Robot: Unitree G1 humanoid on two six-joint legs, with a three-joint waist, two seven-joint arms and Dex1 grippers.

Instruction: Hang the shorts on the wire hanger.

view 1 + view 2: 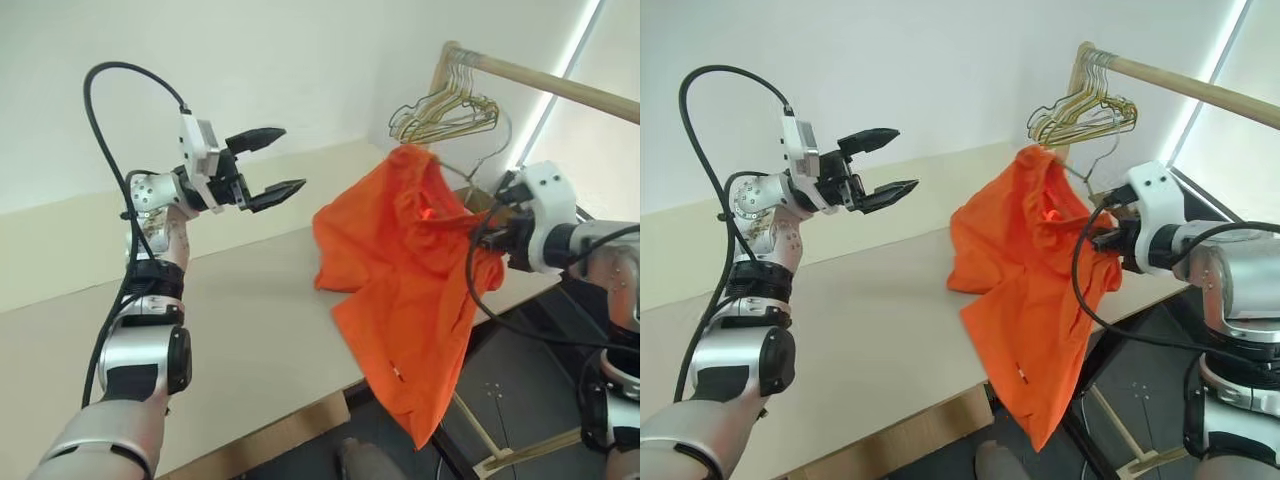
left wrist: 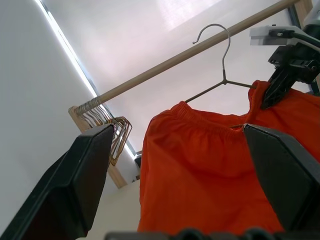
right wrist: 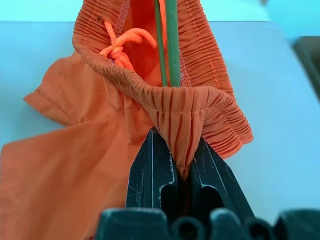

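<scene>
The bright orange shorts (image 1: pixel 400 270) hang in the air over the table's right part and front edge, their gathered waistband uppermost. My right gripper (image 3: pixel 177 147) is shut on a fold of that waistband, and the thin wires of the wire hanger (image 2: pixel 223 81) run down inside the waistband right at the fingers. The hanger's hook rises above the shorts, in front of the wooden rod; whether it touches the rod I cannot tell. My left gripper (image 1: pixel 293 158) is open and empty, raised left of the shorts and pointing toward them with a clear gap between.
A wooden rod (image 1: pixel 540 80) crosses the upper right, with a bunch of gold and green wire hangers (image 1: pixel 445 110) at its far end. The beige table (image 1: pixel 250 320) lies below both arms. Wooden rack legs (image 1: pixel 520 452) stand on the dark floor at lower right.
</scene>
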